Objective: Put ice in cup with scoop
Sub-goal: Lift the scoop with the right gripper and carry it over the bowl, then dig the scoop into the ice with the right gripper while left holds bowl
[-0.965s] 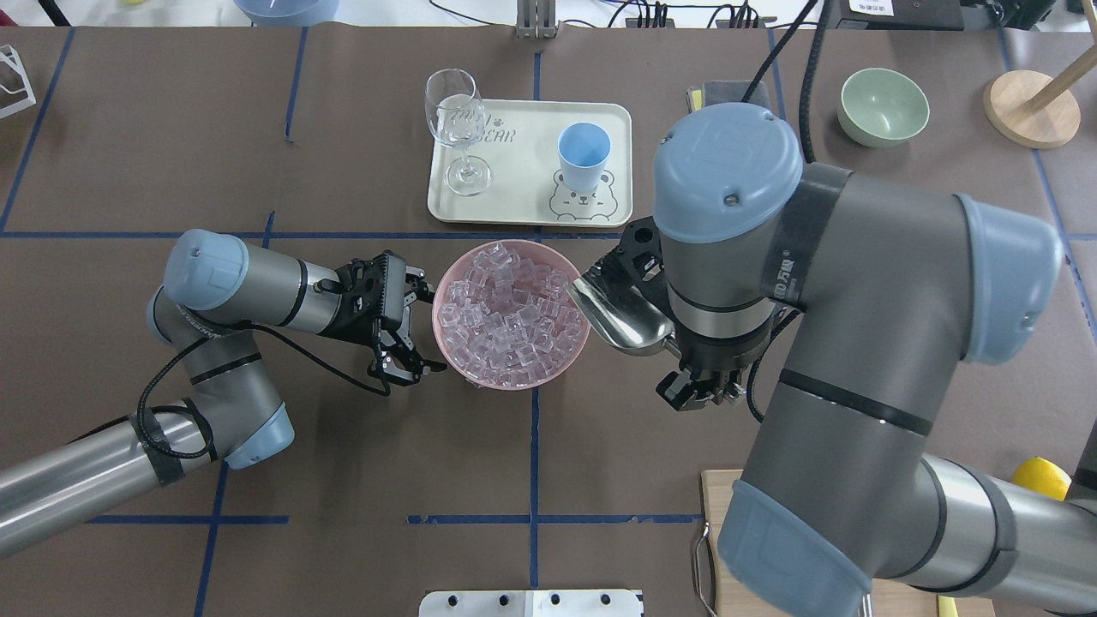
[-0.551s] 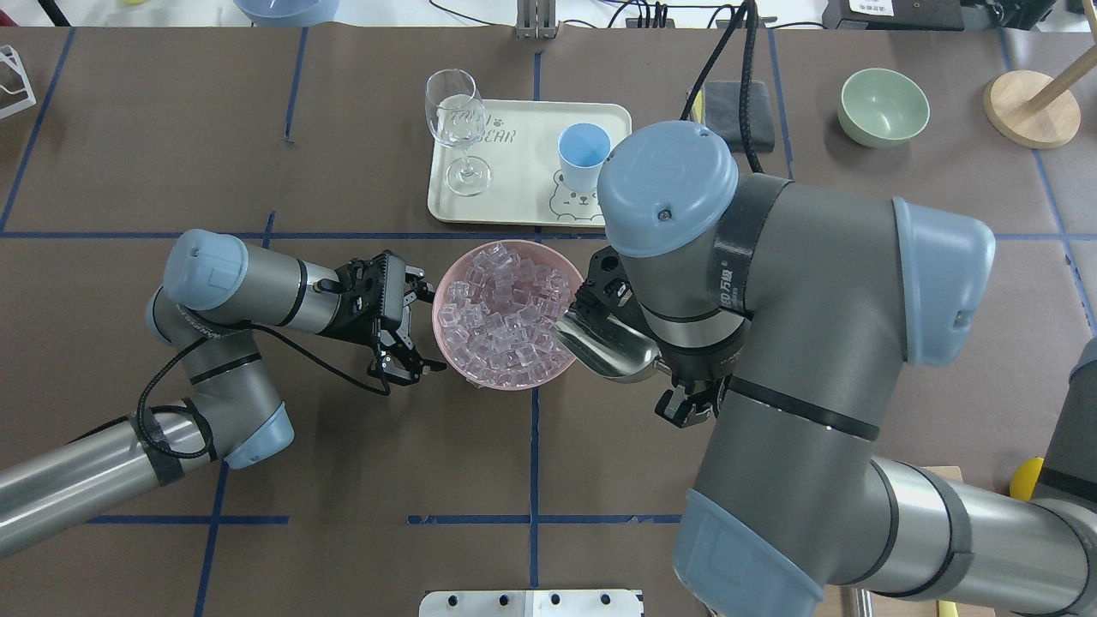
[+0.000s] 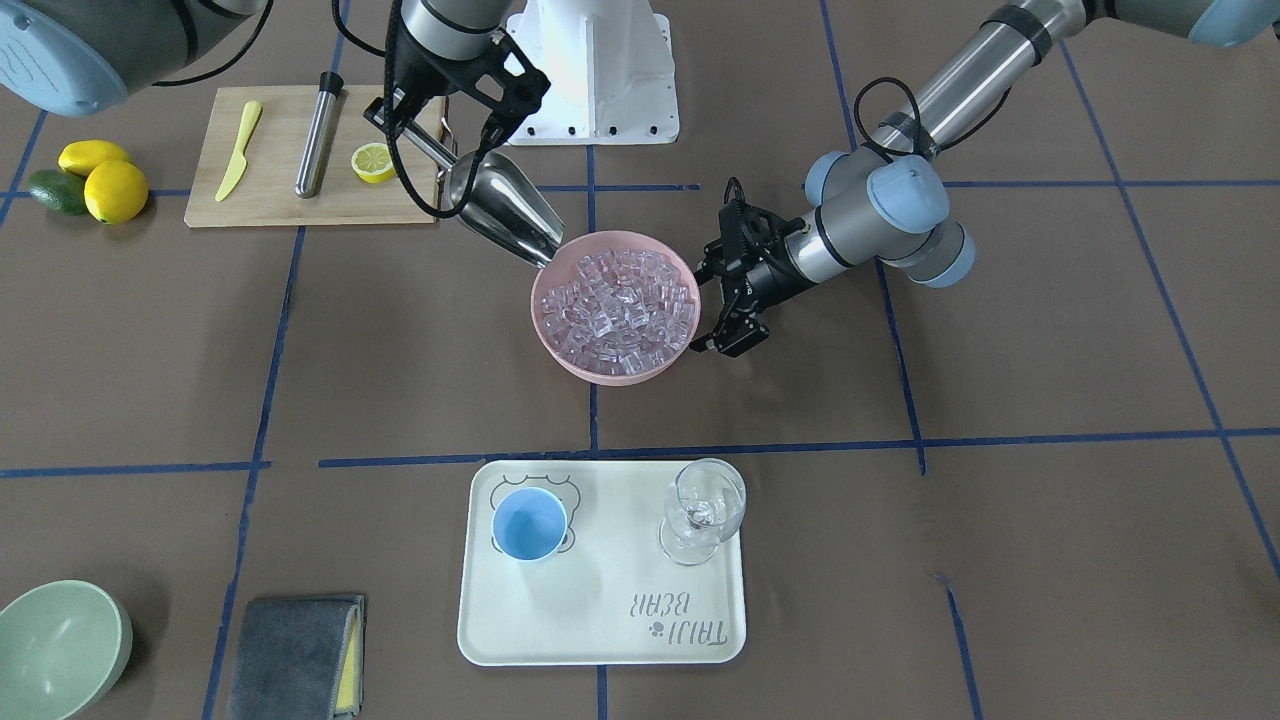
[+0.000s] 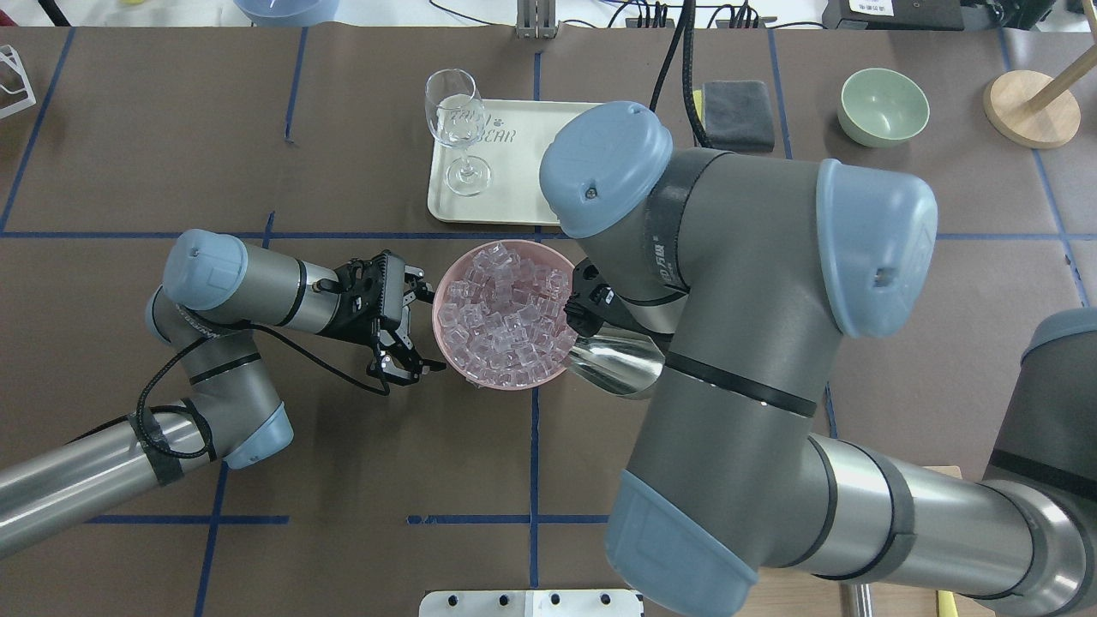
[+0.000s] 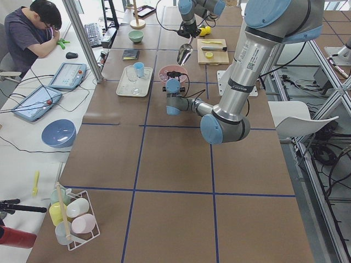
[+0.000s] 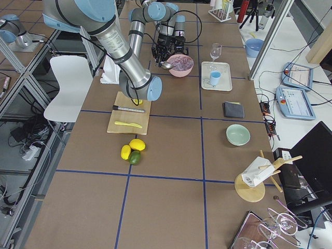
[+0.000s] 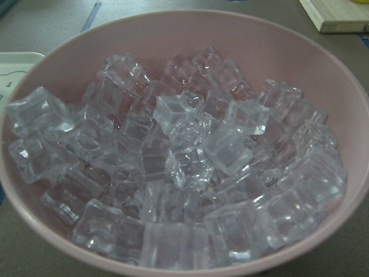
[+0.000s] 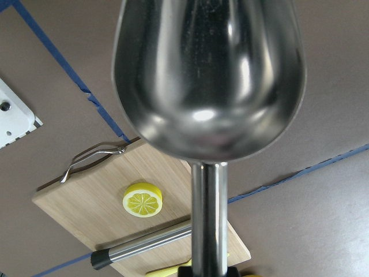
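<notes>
The ice [image 3: 615,310] fills a pink bowl [image 3: 560,355] at the table's middle and also shows close up in the left wrist view [image 7: 184,161]. My right gripper [image 3: 405,120] is shut on the handle of the steel scoop [image 3: 505,215]. The scoop tilts down with its mouth at the bowl's rim, and the right wrist view [image 8: 207,75] shows its trough empty. The light-blue cup [image 3: 529,524] stands empty on the cream tray [image 3: 600,620]. In the overhead view my right arm hides it. My left gripper [image 4: 418,330] is open beside the bowl's other side, empty.
A clear stemmed glass [image 3: 703,510] stands on the tray beside the cup. A wooden board [image 3: 270,190] with a yellow knife, a steel tube and a half lemon lies behind the scoop. Lemons [image 3: 100,175], a green bowl [image 3: 55,645] and a grey cloth [image 3: 290,640] lie at the edges.
My right arm has turned beside the pink bowl, keeping the scoop at the rim on the robot's side. It now covers the cup in the overhead view. The left arm has not moved.
</notes>
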Controlling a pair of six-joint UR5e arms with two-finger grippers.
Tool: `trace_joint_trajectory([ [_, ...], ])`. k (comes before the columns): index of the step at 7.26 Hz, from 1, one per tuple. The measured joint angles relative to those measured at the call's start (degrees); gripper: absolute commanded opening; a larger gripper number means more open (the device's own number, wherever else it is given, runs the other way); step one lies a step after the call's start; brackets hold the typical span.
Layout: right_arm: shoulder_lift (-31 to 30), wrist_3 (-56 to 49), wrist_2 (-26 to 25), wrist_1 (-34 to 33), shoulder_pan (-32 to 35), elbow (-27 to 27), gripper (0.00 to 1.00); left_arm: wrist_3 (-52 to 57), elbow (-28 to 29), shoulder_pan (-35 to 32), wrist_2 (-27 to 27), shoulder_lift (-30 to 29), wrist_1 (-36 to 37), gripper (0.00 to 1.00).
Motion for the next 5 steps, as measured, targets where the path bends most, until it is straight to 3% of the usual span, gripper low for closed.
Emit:
trace_joint_trajectory([
  [5,8.49,-0.84,0.59,-1.01,0.59,-14.55,0.00,0.00,0.02,0.00,0.00,-0.02,0.01,1.00],
])
